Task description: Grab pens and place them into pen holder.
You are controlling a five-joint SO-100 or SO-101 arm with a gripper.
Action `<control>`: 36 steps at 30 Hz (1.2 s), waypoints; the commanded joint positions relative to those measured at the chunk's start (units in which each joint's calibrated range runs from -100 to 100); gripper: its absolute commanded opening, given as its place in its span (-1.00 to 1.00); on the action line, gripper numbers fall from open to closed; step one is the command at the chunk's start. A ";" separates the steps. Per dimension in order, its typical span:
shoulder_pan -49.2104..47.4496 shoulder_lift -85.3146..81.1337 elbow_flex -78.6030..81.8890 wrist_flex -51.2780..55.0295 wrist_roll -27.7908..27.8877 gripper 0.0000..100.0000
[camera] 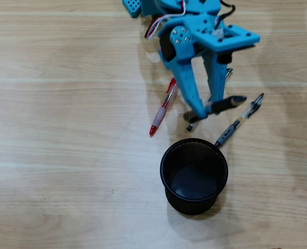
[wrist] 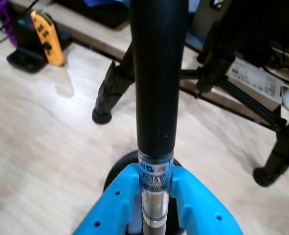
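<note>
Hand [wrist: 156, 196] clamped around black-capped pen [wrist: 159, 88]

Wrist view: capped pen [wrist: 156, 98] cut off at top edge; pen holder [wrist: 116, 172] mostly hidden behind gripper [wrist: 156, 188]. Overhead view: arm [camera: 195, 21] cropped at top.

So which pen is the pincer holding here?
The clear pen with black cap, clamped in the pincer; the red pen and grey-sleeved pen lie on the table.
</note>
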State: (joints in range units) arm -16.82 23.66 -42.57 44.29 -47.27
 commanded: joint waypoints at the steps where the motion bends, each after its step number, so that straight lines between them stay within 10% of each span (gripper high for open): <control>1: -0.74 2.92 -4.26 -8.09 -1.27 -0.96; 36: -0.92 15.52 -3.72 -17.90 -5.23 -0.76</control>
State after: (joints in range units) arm -17.46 43.77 -43.28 25.95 -52.68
